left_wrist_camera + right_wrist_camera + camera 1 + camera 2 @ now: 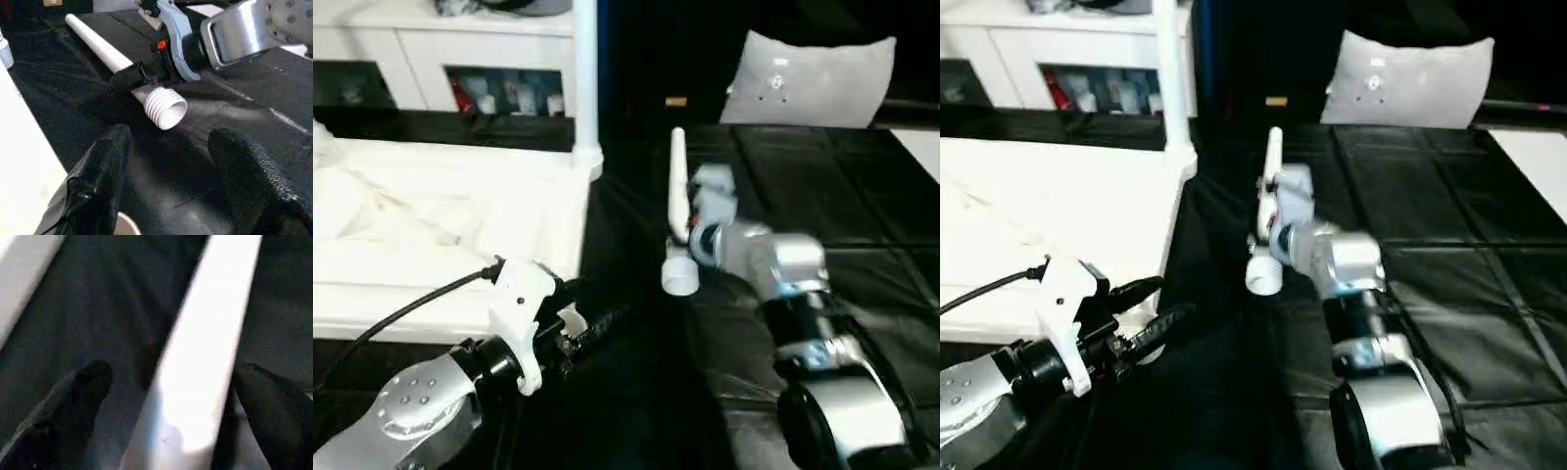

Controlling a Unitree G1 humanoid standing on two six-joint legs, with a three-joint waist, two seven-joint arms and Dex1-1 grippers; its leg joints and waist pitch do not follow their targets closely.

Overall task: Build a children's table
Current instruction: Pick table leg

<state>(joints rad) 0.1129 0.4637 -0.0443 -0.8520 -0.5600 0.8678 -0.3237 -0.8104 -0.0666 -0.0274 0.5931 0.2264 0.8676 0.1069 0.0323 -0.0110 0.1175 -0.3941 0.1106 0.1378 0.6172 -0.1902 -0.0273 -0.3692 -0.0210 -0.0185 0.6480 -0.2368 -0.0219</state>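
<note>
The right gripper has its fingers spread wide around a white table leg, whose threaded end projects just past them. The left gripper, fingers parted and empty, hovers near that end, beside the table top with one leg upright.

Head cameras look forward and down over both forearms; the left wrist camera faces the leg from near; the right wrist camera sits closest, sharing that leg.

Open black mat ahead of left claw; table top alongside.
</note>
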